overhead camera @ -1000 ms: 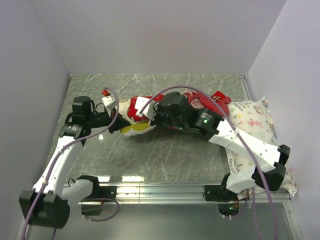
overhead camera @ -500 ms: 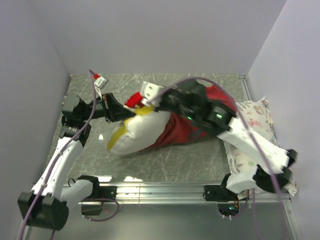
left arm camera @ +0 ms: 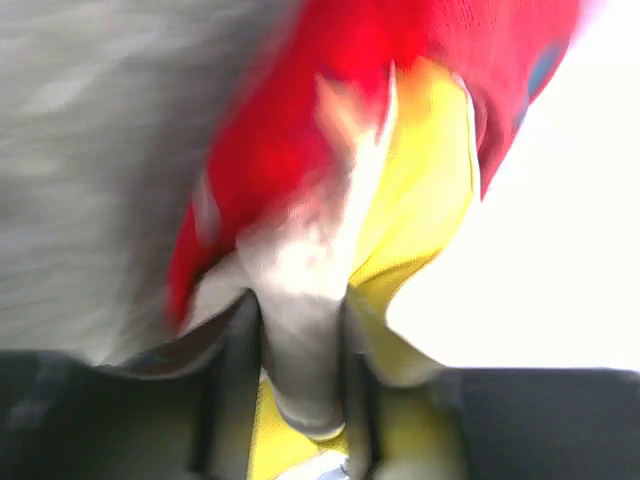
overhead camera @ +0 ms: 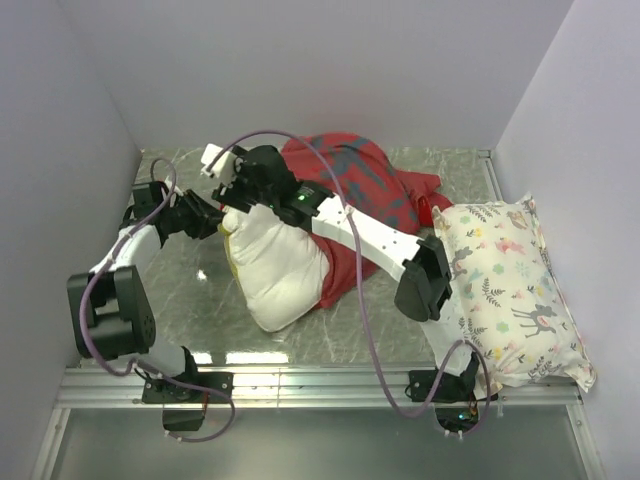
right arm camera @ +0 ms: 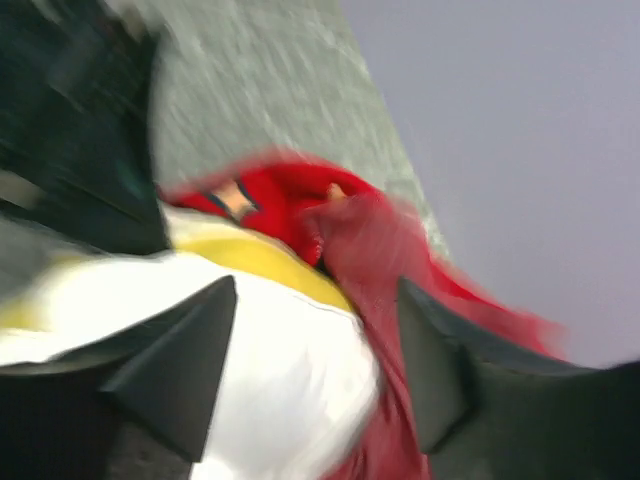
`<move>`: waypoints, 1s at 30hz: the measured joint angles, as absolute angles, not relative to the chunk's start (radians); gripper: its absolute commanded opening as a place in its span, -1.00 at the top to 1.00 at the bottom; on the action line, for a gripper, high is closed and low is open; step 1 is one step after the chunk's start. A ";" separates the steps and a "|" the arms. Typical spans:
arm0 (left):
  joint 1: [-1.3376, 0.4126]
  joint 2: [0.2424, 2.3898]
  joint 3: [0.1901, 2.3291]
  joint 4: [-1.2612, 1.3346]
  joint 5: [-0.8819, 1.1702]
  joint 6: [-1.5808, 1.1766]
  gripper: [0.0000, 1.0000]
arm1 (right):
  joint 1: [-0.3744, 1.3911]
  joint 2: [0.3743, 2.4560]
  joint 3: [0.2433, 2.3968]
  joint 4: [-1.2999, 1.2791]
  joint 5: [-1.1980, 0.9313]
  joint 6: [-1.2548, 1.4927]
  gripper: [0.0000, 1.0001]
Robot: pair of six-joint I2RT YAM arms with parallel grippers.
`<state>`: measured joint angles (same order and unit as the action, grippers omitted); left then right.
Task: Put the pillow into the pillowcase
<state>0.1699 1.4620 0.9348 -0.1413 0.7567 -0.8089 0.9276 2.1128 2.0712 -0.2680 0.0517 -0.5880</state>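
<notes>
The white pillow (overhead camera: 285,270) lies left of the table's middle, with its yellow strip (left arm camera: 420,200) at its far left end. The red pillowcase (overhead camera: 350,175) is bunched behind it and covers only its right side. My left gripper (overhead camera: 212,218) is at the pillow's left end. In the left wrist view its fingers (left arm camera: 238,380) stand close together with a fold of white pillow fabric (left arm camera: 300,340) filling the gap. My right gripper (right arm camera: 310,370) hangs over the pillow's far end with its fingers (right arm camera: 185,375) wide apart. White pillow (right arm camera: 260,370) and red pillowcase (right arm camera: 370,260) show beneath it, and nothing is gripped.
A floral animal-print pillow (overhead camera: 505,290) lies along the right edge of the marble table (overhead camera: 180,300). Walls close in the left, back and right sides. The right arm (overhead camera: 370,235) stretches diagonally across the pillow and pillowcase. Both wrist views are blurred.
The right gripper has opened, let go and swung left and back. The pillowcase has dropped toward the back wall, baring more pillow. The left arm has pulled back left.
</notes>
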 measured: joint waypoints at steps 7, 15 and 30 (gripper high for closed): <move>0.268 1.557 0.981 -0.416 0.631 -0.502 -0.15 | 0.989 1.990 2.112 -0.292 0.061 -0.459 -0.40; 0.310 1.489 1.019 -0.522 0.608 -0.289 -0.28 | 0.757 2.003 2.227 -0.526 -0.032 -0.273 -0.29; 0.310 1.407 0.742 -0.460 0.794 -0.458 -0.99 | 0.772 2.316 2.157 -0.725 -0.017 -0.218 -0.22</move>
